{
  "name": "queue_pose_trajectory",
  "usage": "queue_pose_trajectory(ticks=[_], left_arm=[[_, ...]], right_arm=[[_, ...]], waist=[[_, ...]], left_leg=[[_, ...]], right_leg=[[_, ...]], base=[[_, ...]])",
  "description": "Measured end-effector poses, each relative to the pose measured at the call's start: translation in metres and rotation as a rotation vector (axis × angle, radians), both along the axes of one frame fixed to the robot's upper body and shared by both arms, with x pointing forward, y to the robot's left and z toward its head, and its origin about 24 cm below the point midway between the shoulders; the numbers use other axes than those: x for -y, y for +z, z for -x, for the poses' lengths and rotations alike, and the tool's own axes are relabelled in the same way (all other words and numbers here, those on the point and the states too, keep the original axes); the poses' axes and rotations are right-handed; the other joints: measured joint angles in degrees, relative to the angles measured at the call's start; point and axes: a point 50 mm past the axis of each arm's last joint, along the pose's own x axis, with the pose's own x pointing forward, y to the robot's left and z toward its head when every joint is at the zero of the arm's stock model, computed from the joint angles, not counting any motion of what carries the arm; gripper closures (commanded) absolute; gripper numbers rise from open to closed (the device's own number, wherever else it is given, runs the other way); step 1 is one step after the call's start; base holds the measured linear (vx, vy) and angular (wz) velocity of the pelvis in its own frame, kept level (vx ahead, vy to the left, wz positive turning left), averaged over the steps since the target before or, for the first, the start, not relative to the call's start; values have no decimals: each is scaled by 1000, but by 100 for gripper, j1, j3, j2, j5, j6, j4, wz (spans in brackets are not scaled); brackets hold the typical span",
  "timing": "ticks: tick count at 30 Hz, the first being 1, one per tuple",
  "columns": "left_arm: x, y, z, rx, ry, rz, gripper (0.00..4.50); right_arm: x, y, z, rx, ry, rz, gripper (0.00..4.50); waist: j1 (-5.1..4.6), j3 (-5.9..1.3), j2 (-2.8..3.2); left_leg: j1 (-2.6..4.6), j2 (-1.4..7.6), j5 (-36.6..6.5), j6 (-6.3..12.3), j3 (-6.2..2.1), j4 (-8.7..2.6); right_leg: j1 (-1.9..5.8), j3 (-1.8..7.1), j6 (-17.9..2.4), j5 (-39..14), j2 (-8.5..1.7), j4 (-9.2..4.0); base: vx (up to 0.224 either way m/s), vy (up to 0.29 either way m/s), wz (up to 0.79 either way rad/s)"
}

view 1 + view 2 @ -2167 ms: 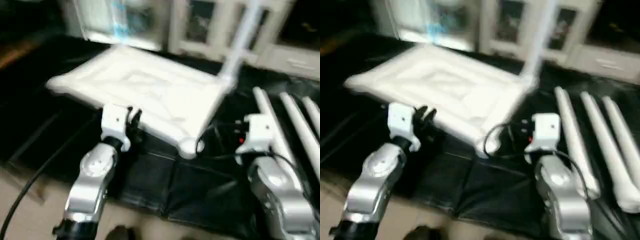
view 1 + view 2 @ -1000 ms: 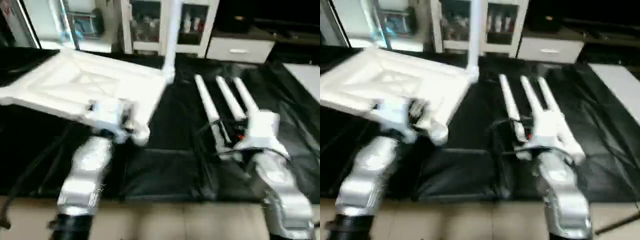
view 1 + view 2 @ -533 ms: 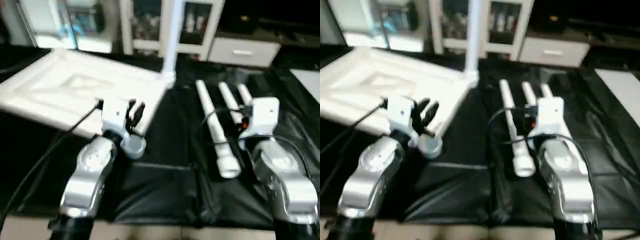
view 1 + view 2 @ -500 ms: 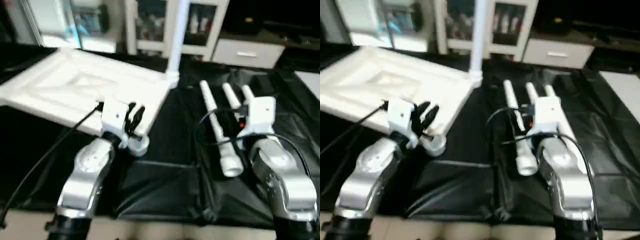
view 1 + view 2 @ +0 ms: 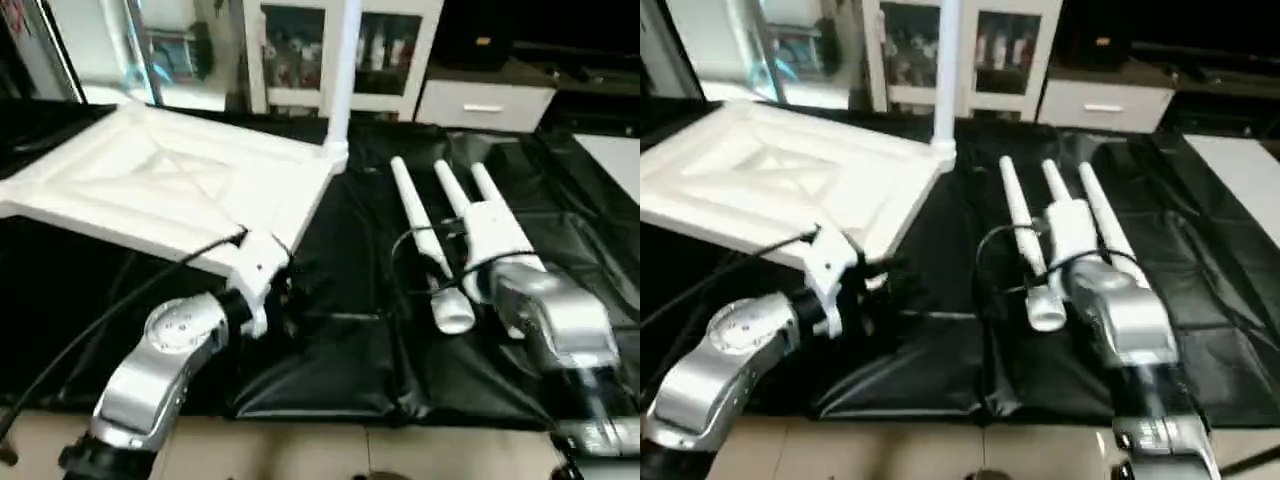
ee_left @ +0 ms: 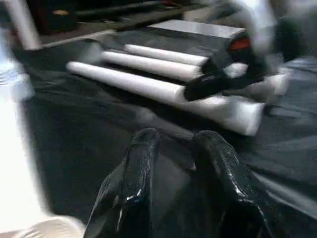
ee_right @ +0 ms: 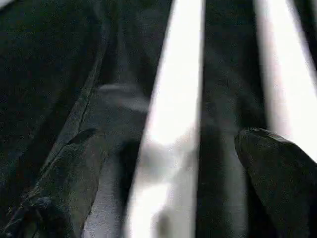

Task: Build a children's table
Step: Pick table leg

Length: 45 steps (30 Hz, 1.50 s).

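Legs (image 5: 425, 225) are lying at two o'clock; we're straddling one with the right gripper (image 7: 171, 168), jaws apart. Left gripper (image 6: 173, 163), nearly together, empty, by tabletop (image 5: 170, 190). Misaligned closing risks rolling it.

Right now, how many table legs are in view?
4. One leg stands upright in the tabletop's far corner socket; three lie side by side on the black sheet, the latter two partly hidden by the right arm.

The left gripper (image 6: 173, 144) has its two black fingers (image 6: 133, 173) a narrow gap apart, nothing between them. The right gripper (image 7: 168, 148) points down, fingers (image 7: 74, 168) spread wide on either side of a white tube.
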Motion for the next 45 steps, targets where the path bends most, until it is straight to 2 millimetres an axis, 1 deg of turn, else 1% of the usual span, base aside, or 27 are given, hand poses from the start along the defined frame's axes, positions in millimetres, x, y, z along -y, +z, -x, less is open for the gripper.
queue_pose_trajectory(ticks=[3, 4, 7, 10, 11, 12, 13, 15, 16, 17, 18, 21, 23, 26, 27, 28, 29, 30, 33, 34, 35, 38, 39, 40, 41, 44, 45], left_arm=[[-4, 1, 7, -25, -90, -55, 304], [-4, 2, 9, -29, -114, -65, 304], [-6, 2, 12, -50, -152, -101, 304], [-8, 3, 15, -62, -183, -125, 304], [-8, 4, 16, -64, -191, -128, 304], [-8, 6, 17, -65, -199, -134, 304], [-8, 7, 19, -65, -211, -143, 304], [-7, 10, 20, -60, -226, -142, 304], [-6, 11, 21, -55, -231, -140, 304], [-6, 12, 21, -56, -233, -138, 304], [-6, 11, 21, -60, -234, -136, 304], [-6, 12, 20, -62, -232, -142, 304], [-6, 13, 20, -61, -229, -145, 304], [-5, 16, 21, -47, -224, -144, 304], [-5, 16, 20, -49, -217, -144, 304], [-6, 17, 20, -46, -206, -141, 304], [-5, 18, 18, -40, -187, -132, 304], [-3, 20, 16, -31, -166, -117, 304], [3, 25, 12, -11, -129, -83, 304], [3, 26, 11, -8, -123, -84, 270], [3, 26, 10, -10, -123, -83, 270], [5, 26, 7, -13, -131, -79, 265], [7, 26, 6, -16, -133, -70, 251], [9, 26, 7, -21, -137, -54, 251], [11, 26, 7, -26, -142, -38, 230], [14, 24, 8, -58, -147, -23, 223], [14, 24, 8, -69, -149, -19, 211]], right_arm=[[-7, -3, -8, -37, 11, -33, 6], [-7, -2, -11, -40, 9, -37, 6], [-9, 2, -19, -61, 4, -41, 6], [-7, -3, -19, -111, -8, -36, 6], [-7, -5, -18, -131, -14, -38, 20], [-7, -7, -17, -158, -25, -51, 20], [-7, -8, -17, -182, -40, -73, 38], [-5, -9, -16, -203, -61, -90, 41], [-3, -10, -16, -209, -74, -95, 58], [-2, -10, -16, -213, -80, -98, 71], [-2, -10, -16, -216, -83, -98, 71], [-2, -11, -15, -221, -85, -104, 90], [-1, -11, -15, -225, -92, -108, 118], [-1, -11, -15, -231, -115, -123, 130], [-2, -12, -14, -234, -115, -126, 150], [-2, -12, -14, -237, -118, -129, 150], [-1, -12, -14, -238, -126, -135, 166], [1, -11, -14, -236, -136, -141, 166], [3, -11, -14, -227, -157, -150, 203], [4, -11, -13, -225, -161, -155, 215], [6, -12, -12, -224, -169, -161, 215], [12, -13, -8, -214, -193, -176, 247], [14, -12, -6, -213, -201, -181, 253], [15, -13, -5, -212, -210, -188, 253], [16, -13, -4, -211, -218, -198, 261], [17, -14, -3, -208, -238, -205, 264], [17, -14, -3, -207, -240, -206, 265]], waist=[[27, 6, -16], [53, 5, -17], [130, 4, -26], [174, 12, -57], [187, 18, -67], [192, 24, -77], [191, 30, -91], [189, 30, -106], [190, 26, -117], [189, 25, -121], [189, 24, -123], [190, 24, -123], [195, 24, -123], [202, 23, -152], [202, 19, -160], [202, 18, -176], [202, 21, -186], [204, 21, -191], [223, 19, -185], [227, 17, -179], [236, 14, -165], [275, 12, -142], [282, 12, -139], [285, 14, -137], [287, 13, -137], [286, 10, -131], [285, 6, -122]], left_leg=[[-15, 14, 7, 7, 21, -26], [-13, 16, 17, 25, 29, -37], [-57, 22, 26, 42, 43, -47], [-55, 36, 24, 45, 49, -49], [-54, 44, 25, 44, 60, -48], [-50, 53, 26, 41, 76, -48], [-44, 63, 28, 36, 96, -48], [-37, 70, 33, 24, 111, -48], [-35, 75, 31, 9, 117, -48], [-34, 77, 29, -4, 120, -48], [-34, 79, 32, -8, 121, -48], [-32, 89, 47, -28, 121, -48], [-33, 105, 54, -39, 120, -48], [-33, 127, 69, -64, 120, -54], [-33, 132, 72, -69, 120, -58], [-32, 135, 79, -79, 120, -66], [-33, 135, 85, -87, 121, -75], [-30, 136, 93, -81, 121, -79], [-31, 139, 98, -85, 124, -81], [-30, 139, 98, -85, 125, -81], [-30, 139, 98, -85, 124, -82], [-27, 139, 98, -86, 125, -87], [-27, 139, 98, -86, 125, -88], [-27, 139, 99, -87, 125, -90], [-26, 140, 99, -88, 125, -90], [-14, 140, 100, -90, 125, -90], [-13, 140, 101, -90, 124, -90]], right_leg=[[-23, -3, -28, 17, 1, 11], [-44, -4, -27, 13, 1, 8], [-104, -3, -32, 9, 4, 9], [-103, -4, -47, 0, 13, 8], [-103, -4, -48, 0, 14, 9], [-101, -3, -48, 0, 13, 11], [-99, -1, -51, 2, 13, 12], [-94, 1, -56, 6, 12, 13], [-92, 1, -57, 7, 12, 15], [-92, 1, -58, 9, 12, 16], [-91, 2, -58, 11, 12, 19], [-92, 0, -56, 22, 20, 21], [-92, 0, -59, 27, 35, 22], [-94, -2, -59, 28, 54, 24], [-94, -4, -58, 28, 58, 24], [-96, -6, -56, 26, 61, 23], [-97, -6, -49, 22, 61, 22], [-99, -9, -47, 20, 61, 21], [-98, -9, -52, 24, 61, 21], [-97, -10, -58, 28, 62, 21], [-97, -10, -61, 30, 62, 20], [-96, -10, -72, 37, 62, 21], [-96, -10, -72, 37, 62, 21], [-96, -10, -73, 37, 62, 20], [-96, -11, -73, 37, 63, 21], [-87, -11, -73, 37, 63, 22], [-86, -11, -73, 37, 63, 22]], base=[[0, 0, 0], [62, -6, 0], [21, -2, 0], [0, 0, 0], [0, 0, 0], [0, 0, 0], [0, 0, 0], [0, 0, 0], [0, 0, 0], [0, 0, 0], [0, 0, 0], [0, 0, 0], [0, 0, 0], [0, 0, 0], [0, 0, 0], [0, 0, 0], [0, 0, 0], [0, 0, 0], [0, 0, 0], [0, 0, 0], [0, 0, 0], [0, 0, 0], [0, 0, 0], [0, 0, 0], [0, 0, 0], [0, 0, 0], [0, 0, 0]])
